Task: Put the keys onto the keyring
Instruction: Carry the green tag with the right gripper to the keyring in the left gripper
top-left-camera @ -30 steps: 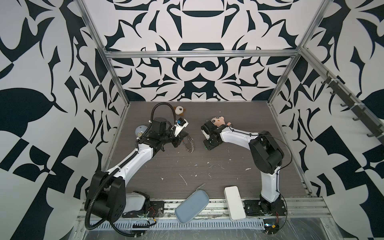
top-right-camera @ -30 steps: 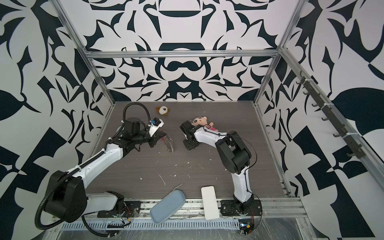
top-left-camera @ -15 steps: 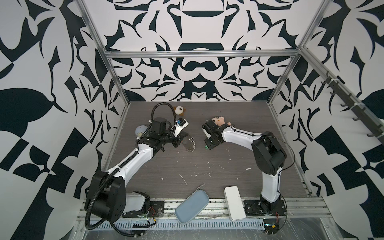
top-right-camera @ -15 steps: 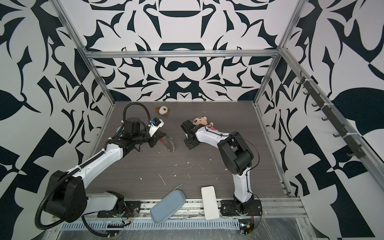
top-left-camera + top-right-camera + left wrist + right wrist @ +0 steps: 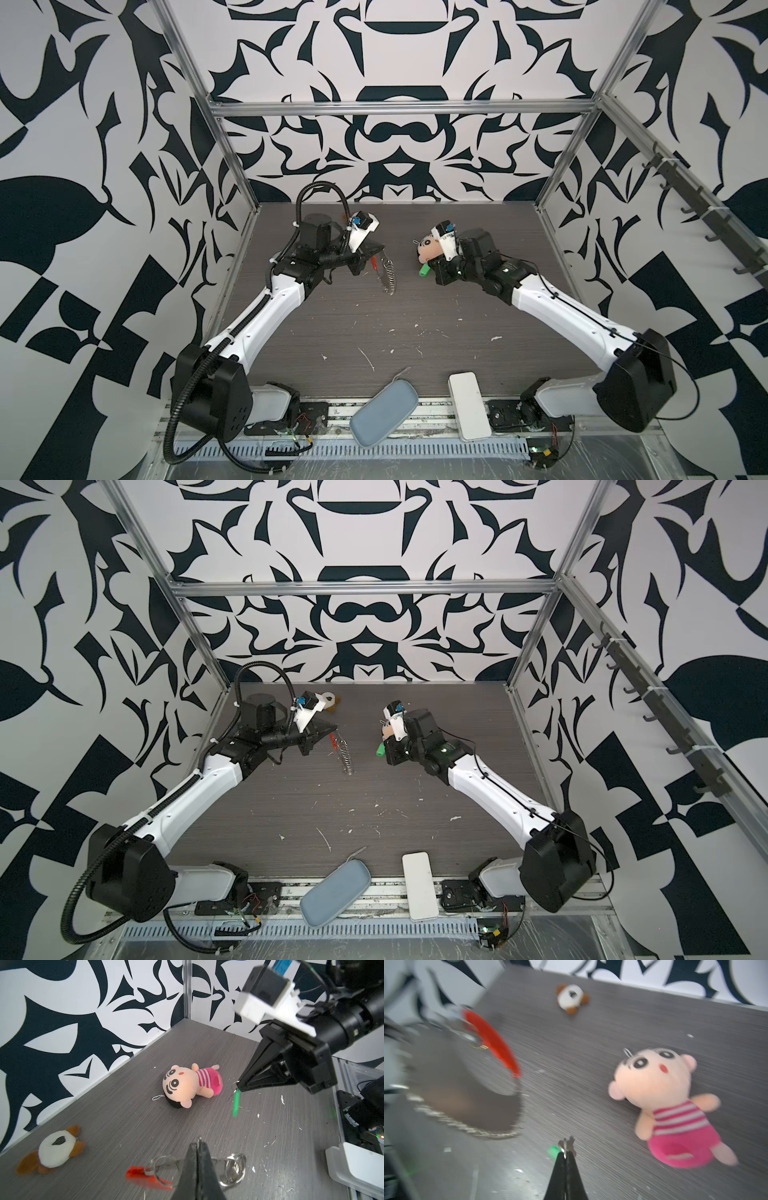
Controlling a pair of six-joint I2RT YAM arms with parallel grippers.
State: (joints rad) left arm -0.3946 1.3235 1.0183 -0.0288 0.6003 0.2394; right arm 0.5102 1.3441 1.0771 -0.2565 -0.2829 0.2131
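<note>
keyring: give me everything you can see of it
The keyring is a big loop: one curved red plastic-looking segment, the rest a chain of small silver metal rings. The left gripper, shut, pinches it among the rings next to the red piece. In both top views the loop hangs down from there, between the two arms. Its low end is clear of the table.
</note>
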